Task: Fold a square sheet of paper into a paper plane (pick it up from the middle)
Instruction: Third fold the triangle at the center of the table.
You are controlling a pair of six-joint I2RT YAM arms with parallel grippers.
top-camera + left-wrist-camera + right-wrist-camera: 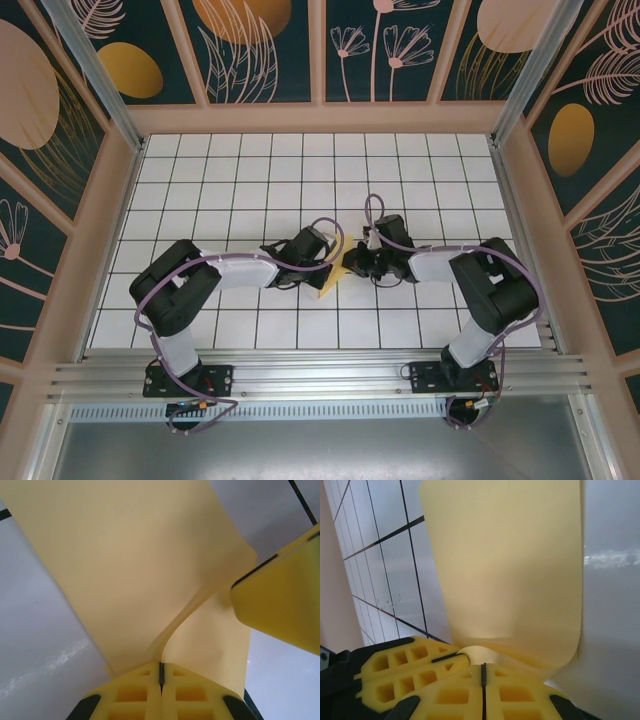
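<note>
- The left arm [190,285] and right arm [490,290] stand at the near edge of the desk [250,170], and both bend inward so their tips meet near its middle.
- The left jaws are clenched on the yellow paper sheet [140,570]. In the left wrist view the yellow fingers [132,692] press together with only a thin dark seam between them, and a raised fold in the sheet runs into that seam.
- The right jaws are likewise clamped on the sheet [510,570]. Its fingers [515,695] meet along a thin line, and a curled edge of the paper is tucked in at the top of that line.
- One finger of the right arm [285,605] sits just beside the left jaws, against the sheet.
- From above, the sheet [333,283] shows as a small yellow wedge between the two arm tips, slightly toward the near side. Whether it touches the desk cannot be told.
- From both sets of jaws the paper rises in a smooth bend rather than lying flat.
- Beyond it lies white tiling with dark grid lines, then dark wall panels [260,50] with orange discs and leaf drawings.
</note>
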